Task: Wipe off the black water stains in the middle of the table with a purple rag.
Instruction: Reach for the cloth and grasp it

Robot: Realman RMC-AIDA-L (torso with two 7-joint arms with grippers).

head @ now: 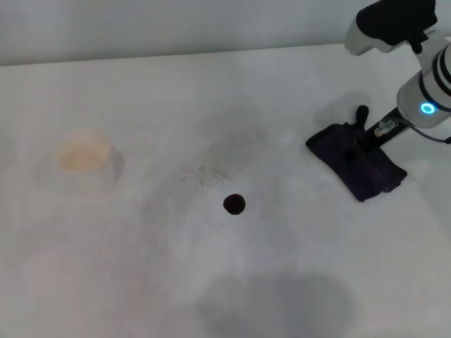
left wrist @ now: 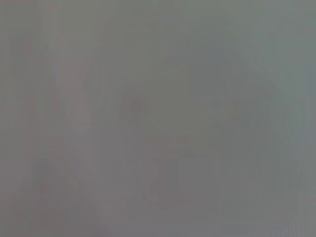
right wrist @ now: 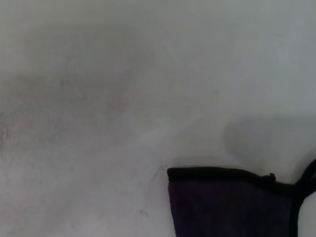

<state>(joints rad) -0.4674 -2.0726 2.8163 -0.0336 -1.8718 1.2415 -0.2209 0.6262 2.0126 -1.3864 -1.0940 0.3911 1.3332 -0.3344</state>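
Head view: the right gripper [head: 361,143] reaches down onto the purple rag [head: 356,169] near the table's [head: 141,282] right edge, apparently to pick it up; whether its fingers have closed cannot be told. The black stain [head: 235,203] waits mid-table, well apart, while a paper cup [head: 82,156] near the left edge looks empty.

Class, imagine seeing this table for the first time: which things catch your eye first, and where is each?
The black water stains stand out as one small round blot mid-table. The purple rag lies to the right, with the right gripper down on it. A white paper cup stands on the left.
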